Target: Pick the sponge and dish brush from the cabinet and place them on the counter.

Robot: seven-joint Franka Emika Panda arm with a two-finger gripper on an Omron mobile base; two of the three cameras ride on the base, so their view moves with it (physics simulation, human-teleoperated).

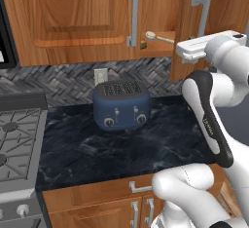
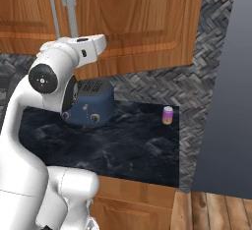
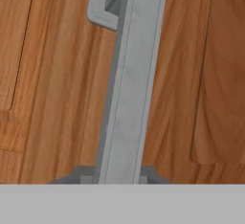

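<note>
In the lower right of the left base view the white arm (image 1: 214, 120) rises past the wooden front of the bench (image 1: 121, 144), whose dark marbled top fills the middle of that frame; a grey stove top (image 1: 17, 144) sits at the left edge, touching the bench end; the blue toaster (image 1: 121, 106) stands toward the back of the bench, near the centre of the frame, with a pale wall outlet (image 1: 99, 75) just behind it on the herringbone tiles; in the right base view a small purple-and-cream jar (image 2: 168, 115) stands at the right of the bench, well apart from the toaster.

Above, across the top of the left base view, hangs the cabinet (image 1: 73, 22) of reddish-brown wood; its right-hand door (image 1: 214, 8) stands swung partly outward, and in the gap at centre right the dish brush (image 1: 158, 37) lies on the cabinet shelf, its round white head toward the left and its pale stick running right; I cannot make out the sponge.

The hand sits at the upper right of the left base view, level with the lower part of that door; the hand view looks straight along the vertical silver bar handle (image 3: 131, 84), which runs from the top to the bottom of the frame against the wood; the fingers (image 3: 115, 179) are almost fully closed at the foot of the bar, and appear to clamp the handle, though the tips are barely visible.
</note>
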